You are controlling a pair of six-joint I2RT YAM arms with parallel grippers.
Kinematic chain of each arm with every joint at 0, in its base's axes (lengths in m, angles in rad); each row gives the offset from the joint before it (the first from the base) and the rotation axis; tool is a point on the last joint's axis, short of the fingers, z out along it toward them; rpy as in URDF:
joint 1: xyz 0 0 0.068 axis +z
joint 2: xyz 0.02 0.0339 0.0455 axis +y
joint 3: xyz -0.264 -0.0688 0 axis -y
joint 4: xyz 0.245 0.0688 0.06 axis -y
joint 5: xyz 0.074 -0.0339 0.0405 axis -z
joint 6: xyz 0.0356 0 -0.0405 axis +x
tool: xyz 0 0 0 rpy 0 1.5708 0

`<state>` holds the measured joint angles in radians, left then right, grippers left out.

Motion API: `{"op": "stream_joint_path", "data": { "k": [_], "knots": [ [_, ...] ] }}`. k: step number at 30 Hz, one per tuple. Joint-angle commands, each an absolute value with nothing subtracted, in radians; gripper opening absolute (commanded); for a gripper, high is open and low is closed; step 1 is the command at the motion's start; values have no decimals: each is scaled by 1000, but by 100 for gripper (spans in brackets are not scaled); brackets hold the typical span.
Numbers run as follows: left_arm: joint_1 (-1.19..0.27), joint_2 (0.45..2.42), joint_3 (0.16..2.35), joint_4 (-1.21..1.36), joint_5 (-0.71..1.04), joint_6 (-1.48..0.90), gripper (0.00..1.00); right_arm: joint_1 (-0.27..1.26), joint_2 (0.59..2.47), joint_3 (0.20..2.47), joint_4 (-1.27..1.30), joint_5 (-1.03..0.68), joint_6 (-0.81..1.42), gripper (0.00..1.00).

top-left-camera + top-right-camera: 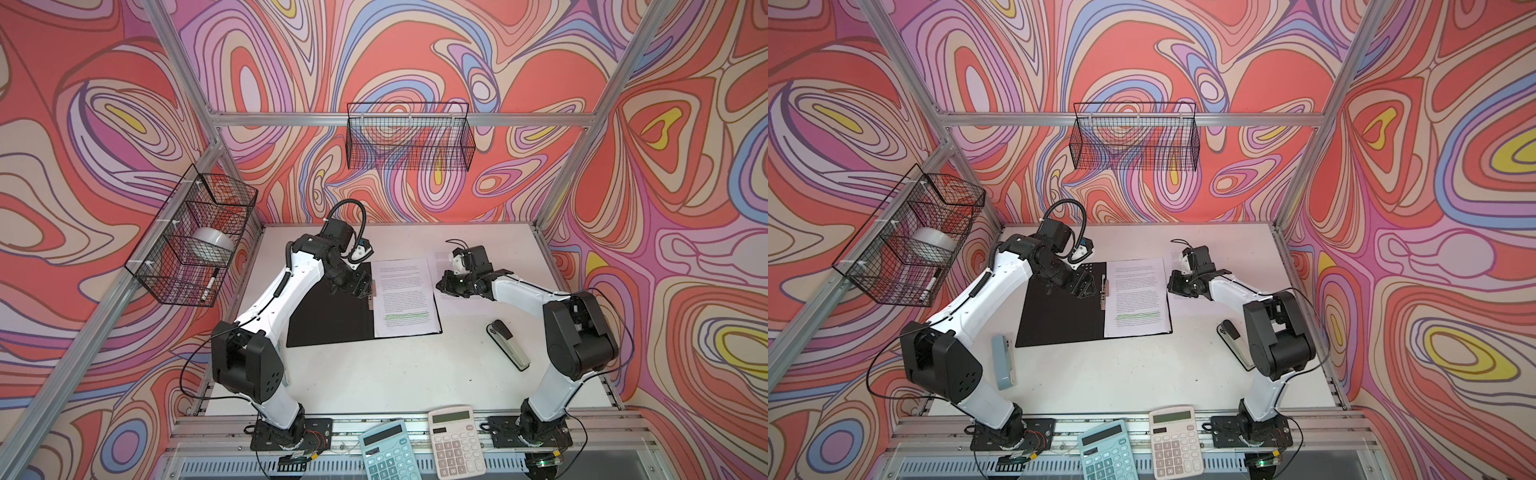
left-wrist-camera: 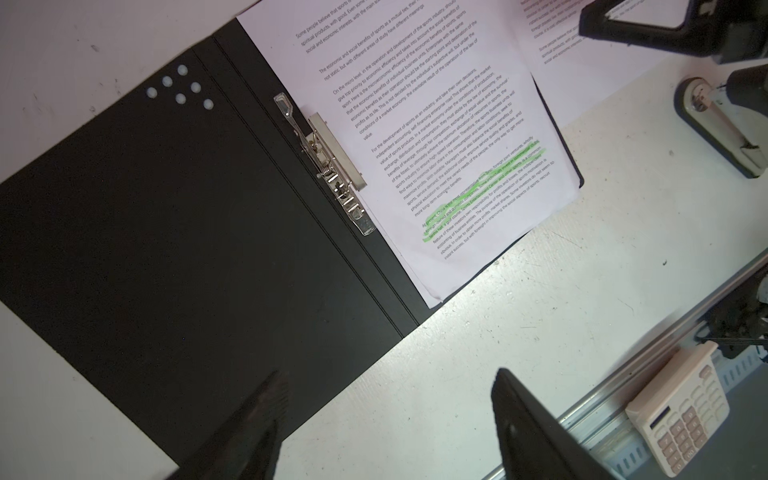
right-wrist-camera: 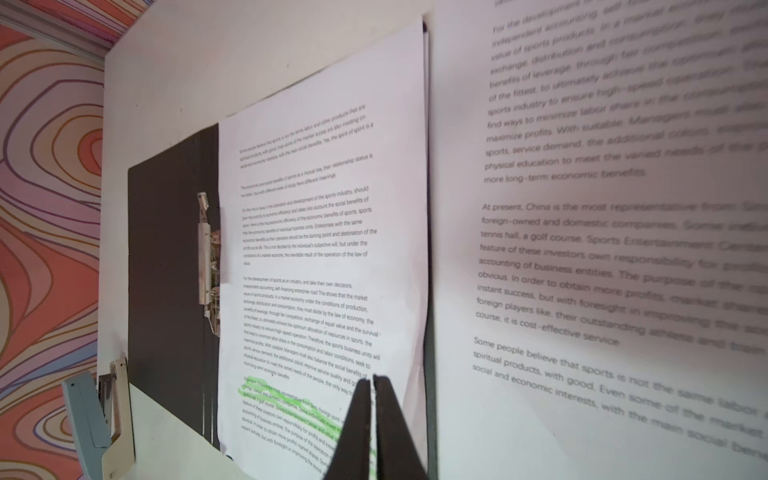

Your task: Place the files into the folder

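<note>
Right jaws are pressed together with nothing between them, their fingers (image 3: 360, 419) meeting tip to tip. In both top views they sit at the right edge of the folder (image 1: 328, 320), between it and a loose sheet (image 1: 440, 262); whether they touch paper I cannot tell. Left jaws stand wide apart and empty, fingers (image 2: 528, 428) above the folder's left cover, near the clip (image 1: 371, 293).

The folder lies open, black inside up, mid-bench (image 1: 395, 374) toward the far edge. A green-lined sheet (image 1: 405, 297) lies flat on its right half, left edge at the clip. The loose sheet lies on the bench just right of the folder, toward the far right corner.

1 stapler (image 1: 509, 345) lies near the right edge, a light blue stapler (image 1: 1004, 361) near the left edge. 2 calculators (image 1: 455, 442) sit at the near edge.
</note>
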<state>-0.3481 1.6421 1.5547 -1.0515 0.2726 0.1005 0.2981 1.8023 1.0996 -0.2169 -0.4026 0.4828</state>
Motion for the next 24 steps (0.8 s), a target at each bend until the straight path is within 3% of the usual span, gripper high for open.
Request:
{"op": "stream_joint_path", "data": {
  "k": [1,24],
  "knots": [
    [-354,1673,1561,-1070,309,93,77,300,1842,1113,-196,-466,474,5],
    [-354,1681,1560,-1086,350,96,77,298,1984,1117,-178,-570,458,4]
  ]
}}
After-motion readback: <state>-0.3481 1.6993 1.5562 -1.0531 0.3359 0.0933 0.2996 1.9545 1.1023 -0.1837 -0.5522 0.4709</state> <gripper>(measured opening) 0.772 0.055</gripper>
